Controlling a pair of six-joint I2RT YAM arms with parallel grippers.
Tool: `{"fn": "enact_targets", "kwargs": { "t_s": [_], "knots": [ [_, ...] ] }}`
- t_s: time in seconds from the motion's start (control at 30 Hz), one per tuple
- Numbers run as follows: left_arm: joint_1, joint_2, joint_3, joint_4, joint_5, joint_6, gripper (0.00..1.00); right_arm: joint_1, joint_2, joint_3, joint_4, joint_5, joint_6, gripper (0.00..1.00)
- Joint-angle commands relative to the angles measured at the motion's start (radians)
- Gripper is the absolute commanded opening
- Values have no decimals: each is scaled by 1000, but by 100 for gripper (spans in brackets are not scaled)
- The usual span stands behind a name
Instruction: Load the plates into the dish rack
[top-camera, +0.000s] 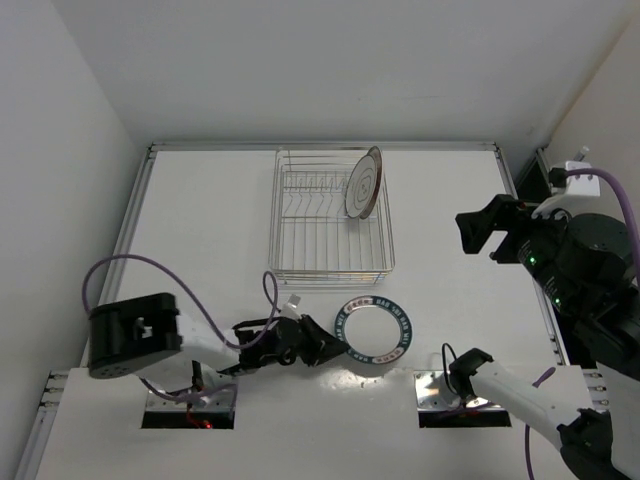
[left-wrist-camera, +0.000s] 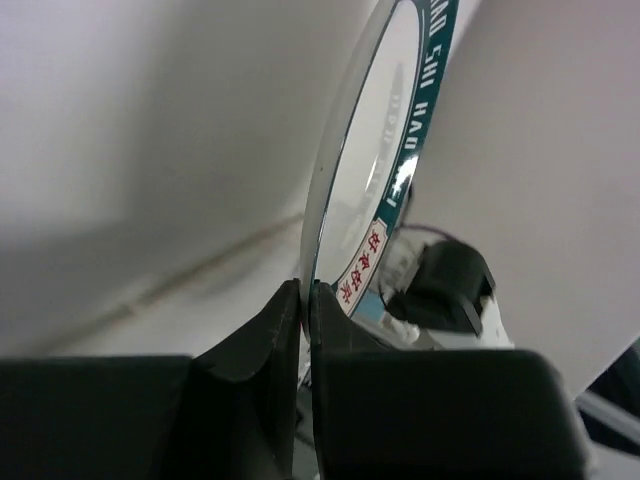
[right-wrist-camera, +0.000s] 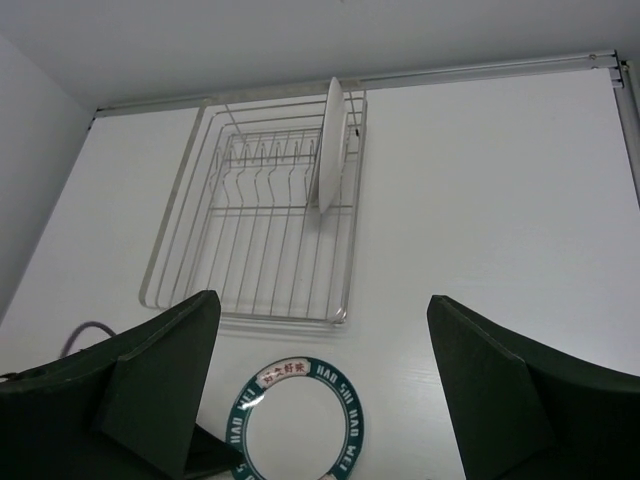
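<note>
Overhead, the teal-rimmed plate lies flat or nearly so on the worktop, just at 6 o'clock of the dish rack. The left hand is closed on the plate's rim at about 8 o'clock, so the rack lies toward 12 o'clock from the grip. A ringed plate already stands on edge at the rack's 3 o'clock end. The free prongs run from it toward 9 o'clock. The right hand hangs well apart at 3 o'clock, so the left arm is plainly the nearer one.

From the left wrist, the left hand has both fingers pinched narrow on the plate, whose thin edge runs straight away from them. Whether it has left the worktop I cannot tell.

From the right wrist, the right hand stands wide and holds nothing. The teal-rimmed plate sits at 6 o'clock below the rack, and the ringed plate shows edge-on. I judge the held plate must be tipped upright, edge parallel to that one, and lowered into a slot at its 9 o'clock side. No third plate shows in any view.
</note>
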Motion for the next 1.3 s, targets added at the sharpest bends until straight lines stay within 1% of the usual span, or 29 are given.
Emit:
{"fn": "enact_targets", "kwargs": {
  "t_s": [0.0, 0.03, 0.07, 0.1, 0.13, 0.17, 0.23, 0.27, 0.37, 0.47, 0.5, 0.57, 0.6, 0.67, 0.77, 0.87, 1.03, 1.17, 1.27],
  "knots": [
    [-41, -234, 162, -282, 6, 128, 0, 2, -14, 13, -33, -1, -3, 82],
    [-62, -290, 213, -474, -14, 220, 0, 2, -28, 13, -51, -13, 13, 82],
    [-75, -390, 268, -579, -78, 265, 0, 2, -40, 13, -88, -27, 43, 84],
    [-87, -433, 380, -681, -118, 306, 0, 2, -54, 13, -102, -40, 62, 86],
    [-113, -469, 431, -834, -159, 376, 0, 2, -72, -11, -111, -55, 78, 86],
    [-125, -527, 476, -896, -231, 398, 0, 2, -110, -23, -125, -79, 112, 86],
    [-144, -570, 569, -999, -282, 441, 0, 2, -149, -62, -125, -101, 151, 87],
    [-144, -587, 592, -1023, -313, 451, 0, 2, -179, -76, -134, -125, 181, 88],
    [-144, -622, 655, -1068, -362, 483, 0, 2, -215, -141, -75, -213, 209, 88],
    [-144, -633, 694, -1068, -374, 537, 0, 11, -250, -230, -4, -286, 230, 88],
    [-144, -633, 694, -1068, -374, 546, 0, 11, -261, -256, 66, -331, 231, 88],
    [-144, -622, 705, -1053, -374, 567, 0, 11, -281, -310, 146, -388, 240, 88],
    [-144, -613, 714, -1038, -374, 583, 0, 11, -281, -361, 208, -412, 256, 88],
    [-144, -613, 728, -1028, -364, 593, 0, 11, -281, -411, 263, -472, 276, 88],
    [-144, -602, 737, -1028, -364, 604, 0, 11, -281, -514, 315, -491, 306, 88],
    [-144, -612, 746, -1042, -373, 613, 0, 11, -281, -560, 315, -491, 306, 88],
    [-133, -642, 775, -1097, -408, 642, 0, 11, -290, -571, 315, -481, 295, 88],
    [-122, -662, 795, -1107, -417, 652, 0, 11, -279, -606, 342, -472, 286, 88],
    [-122, -662, 804, -1107, -417, 661, 0, 11, -279, -661, 399, -530, 286, 85]
  ]
}}
